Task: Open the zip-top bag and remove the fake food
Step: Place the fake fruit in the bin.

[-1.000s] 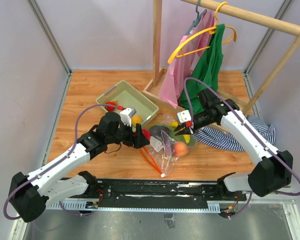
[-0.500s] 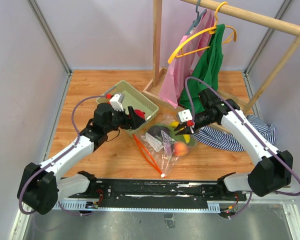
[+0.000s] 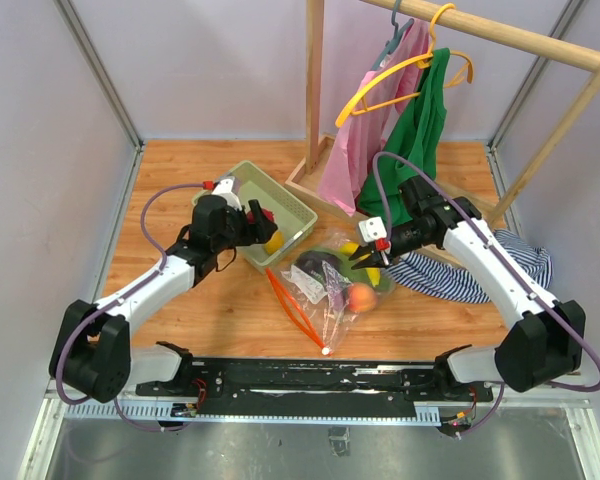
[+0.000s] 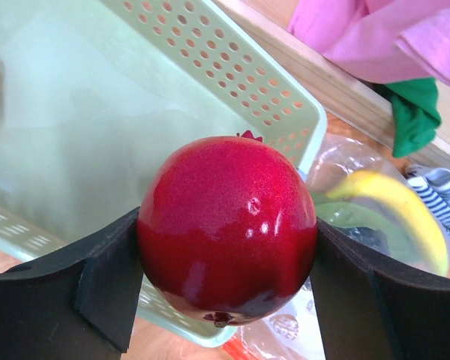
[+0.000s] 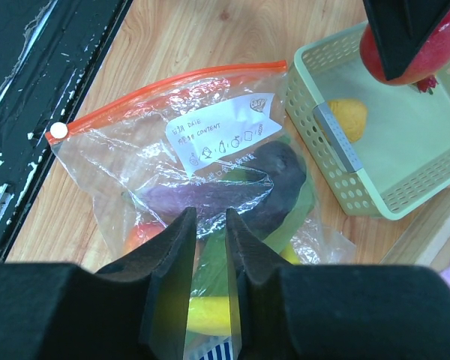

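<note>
The zip-top bag (image 3: 330,285) lies crinkled on the wooden table, its orange-red zip strip (image 5: 165,86) open toward the near edge and its white label (image 5: 217,139) facing up. Inside are a purple eggplant (image 5: 274,176), a peach (image 3: 361,297), a banana (image 4: 394,202) and a green piece. My left gripper (image 3: 263,225) is shut on a glossy red fruit (image 4: 229,225) above the near rim of the pale green basket (image 3: 245,180). My right gripper (image 3: 363,258) hovers above the bag's far end; its fingers (image 5: 169,255) stand nearly together.
An orange fruit (image 5: 347,116) lies in the basket. A wooden clothes rack (image 3: 315,90) with pink and green garments stands behind. A striped cloth (image 3: 450,275) lies to the right of the bag. A black rail (image 3: 320,375) runs along the near edge.
My left gripper has carried the red fruit from the bag's mouth up and left to above the basket. The right arm and the bag have stayed put.
</note>
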{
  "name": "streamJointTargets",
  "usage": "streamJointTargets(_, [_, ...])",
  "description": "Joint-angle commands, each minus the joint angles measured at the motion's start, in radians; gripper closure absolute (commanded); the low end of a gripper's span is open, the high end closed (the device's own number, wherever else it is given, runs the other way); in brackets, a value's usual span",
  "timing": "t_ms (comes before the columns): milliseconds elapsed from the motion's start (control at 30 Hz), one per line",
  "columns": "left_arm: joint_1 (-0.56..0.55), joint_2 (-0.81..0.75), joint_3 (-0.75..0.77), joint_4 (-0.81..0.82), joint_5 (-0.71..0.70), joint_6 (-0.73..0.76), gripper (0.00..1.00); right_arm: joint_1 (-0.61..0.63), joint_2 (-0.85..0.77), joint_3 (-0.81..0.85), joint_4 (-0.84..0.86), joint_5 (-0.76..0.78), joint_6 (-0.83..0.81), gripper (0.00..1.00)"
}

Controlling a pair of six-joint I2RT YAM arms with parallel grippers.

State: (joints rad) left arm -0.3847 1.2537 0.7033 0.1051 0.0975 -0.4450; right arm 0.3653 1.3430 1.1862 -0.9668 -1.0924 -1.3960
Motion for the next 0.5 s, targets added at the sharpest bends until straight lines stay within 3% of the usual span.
streamJointTargets(0, [0.012,0.006,0.036,-0.005,-0.109,0.025,0.99,-0.014,0.013,0.008,-0.022,-0.025,-0.023,0.76])
streamJointTargets(467, [0.015,0.027,0.062,-0.048,-0.256,0.009,0.99,-0.017,0.016,0.004,-0.024,-0.026,-0.026,0.75])
